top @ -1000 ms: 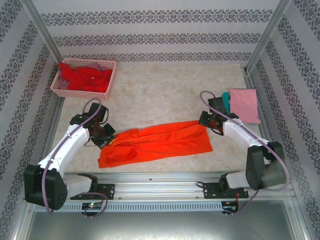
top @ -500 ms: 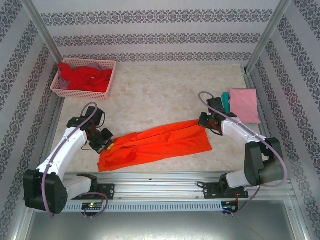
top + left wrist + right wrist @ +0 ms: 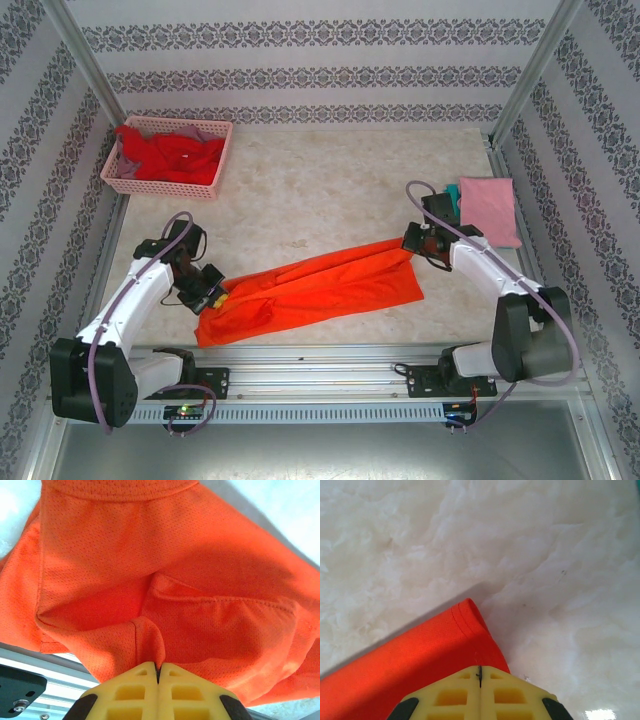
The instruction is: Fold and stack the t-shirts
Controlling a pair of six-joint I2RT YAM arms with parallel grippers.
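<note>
top external — orange t-shirt (image 3: pixel 330 288), left-right diagonal

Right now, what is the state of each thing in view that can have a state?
orange t-shirt, stretched out long between both grippers, not yet folded small
left gripper, shut on the orange t-shirt's left end
right gripper, shut on its right end
pink t-shirt, folded, lying flat
teal t-shirt, sticking out at the pink one's left edge
basket, upright, holding cloth
red t-shirt, crumpled in the basket

One orange t-shirt (image 3: pixel 320 290) — four more: pink (image 3: pixel 488 208), teal (image 3: pixel 452 192), red (image 3: pixel 170 155), grey (image 3: pixel 123 184) — one basket (image 3: pixel 170 188).
</note>
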